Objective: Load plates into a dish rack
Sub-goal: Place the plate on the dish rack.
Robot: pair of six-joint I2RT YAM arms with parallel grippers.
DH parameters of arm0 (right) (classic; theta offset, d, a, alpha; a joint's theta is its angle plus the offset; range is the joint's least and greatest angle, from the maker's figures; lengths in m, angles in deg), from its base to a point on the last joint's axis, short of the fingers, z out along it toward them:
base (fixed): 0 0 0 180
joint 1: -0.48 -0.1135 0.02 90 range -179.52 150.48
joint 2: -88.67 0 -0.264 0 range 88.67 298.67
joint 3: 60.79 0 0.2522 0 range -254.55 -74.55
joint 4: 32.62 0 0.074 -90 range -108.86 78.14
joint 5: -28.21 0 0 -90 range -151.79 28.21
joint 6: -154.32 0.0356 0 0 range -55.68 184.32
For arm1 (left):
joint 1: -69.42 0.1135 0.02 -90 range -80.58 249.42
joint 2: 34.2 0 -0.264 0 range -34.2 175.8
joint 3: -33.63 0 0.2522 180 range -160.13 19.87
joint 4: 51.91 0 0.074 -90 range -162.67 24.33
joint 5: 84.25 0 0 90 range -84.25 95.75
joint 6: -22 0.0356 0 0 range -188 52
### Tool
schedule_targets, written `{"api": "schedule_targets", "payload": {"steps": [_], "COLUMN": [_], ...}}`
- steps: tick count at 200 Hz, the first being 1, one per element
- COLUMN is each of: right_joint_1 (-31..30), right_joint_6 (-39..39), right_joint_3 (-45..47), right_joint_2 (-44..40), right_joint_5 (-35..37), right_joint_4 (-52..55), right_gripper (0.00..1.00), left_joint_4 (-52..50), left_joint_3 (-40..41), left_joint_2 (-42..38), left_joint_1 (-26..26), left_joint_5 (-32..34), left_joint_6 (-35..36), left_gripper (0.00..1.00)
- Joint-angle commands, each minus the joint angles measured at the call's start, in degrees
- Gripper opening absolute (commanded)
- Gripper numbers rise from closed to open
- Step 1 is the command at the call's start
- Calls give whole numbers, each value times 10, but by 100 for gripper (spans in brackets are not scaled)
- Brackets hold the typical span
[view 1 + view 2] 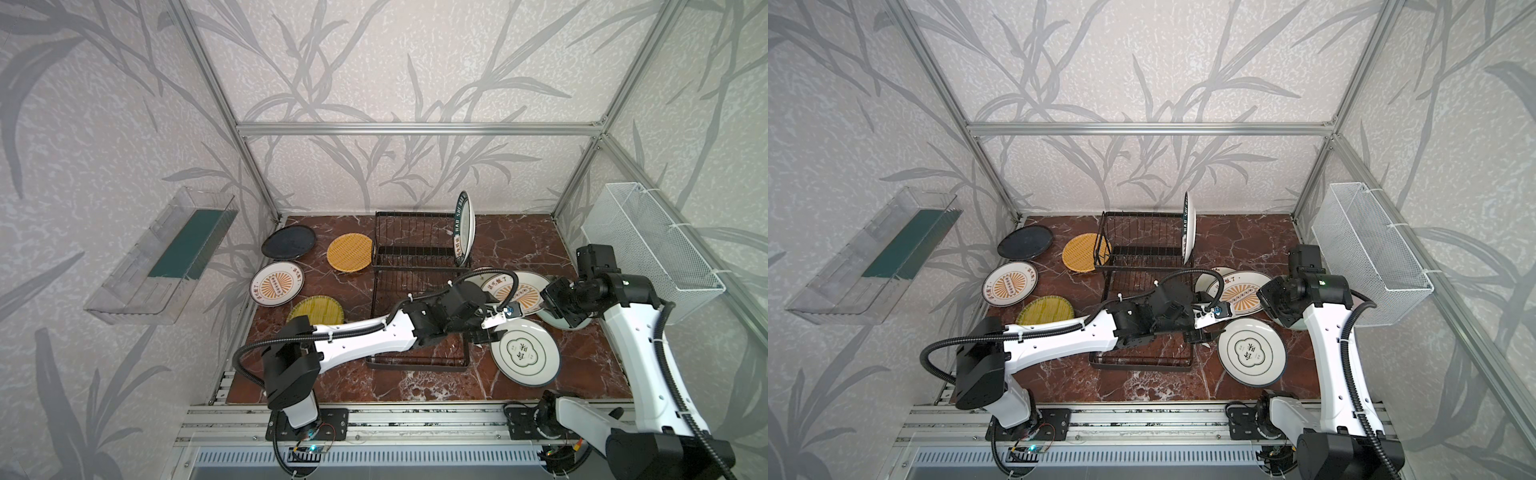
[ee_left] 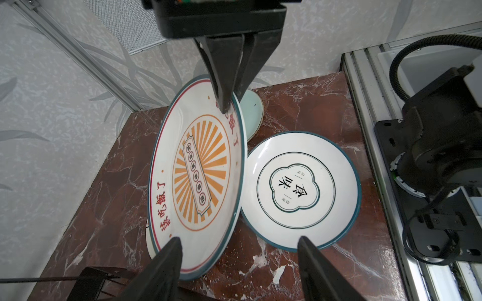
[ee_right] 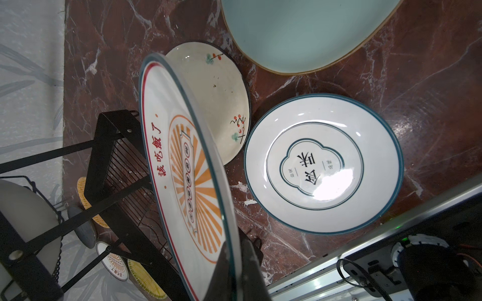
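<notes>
Left gripper (image 2: pixel 238 241), jaws spread about the lower rim of the sunburst plate (image 2: pixel 198 169), seemingly ready to share its weight, while the right gripper (image 2: pixel 228 104) pinches its upper rim, tilting it edgewise just beside the dish rack (image 1: pixel 415 245), probably for slotting.

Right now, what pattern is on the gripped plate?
The gripped plate: orange sunburst, red lettering; clearest in the left wrist view.

a lettered plate (image 1: pixel 466 226) stands upright in the black rack (image 1: pixel 415 251); a sunburst plate (image 2: pixel 198 177) tilts up beside the green-emblem plate (image 2: pixel 300 190), flat on the tabletop (image 1: pixel 519 237).
</notes>
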Motion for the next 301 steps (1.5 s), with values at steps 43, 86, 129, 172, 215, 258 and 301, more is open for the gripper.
{"api": "schedule_targets", "payload": {"steps": [43, 86, 129, 172, 215, 258, 301], "right_joint_1": [-13, -16, -24, -41, -43, -41, -5], "right_joint_6": [7, 12, 21, 29, 31, -1, -64], "right_joint_3": [4, 8, 10, 11, 8, 30, 99], "right_joint_2": [1, -2, 0, 3, 3, -1, -23], "right_joint_5": [-18, -19, -21, -21, -22, -50, -90], "right_joint_4": [1, 1, -5, -14, -17, -114, -334], "right_gripper": [0, 0, 0, 0, 0, 25, 72], "left_joint_4": [36, 37, 45, 41, 35, 34, 21], "left_joint_3": [-65, -84, -87, -98, -101, -101, -88], "left_joint_2": [83, 111, 119, 131, 130, 119, 76], "left_joint_1": [-2, -3, -2, -3, -7, -10, -14], "left_joint_5": [44, 53, 55, 60, 64, 85, 81], "left_joint_6": [29, 43, 39, 38, 38, 34, 24], "left_gripper": [54, 45, 37, 24, 6, 0, 0]}}
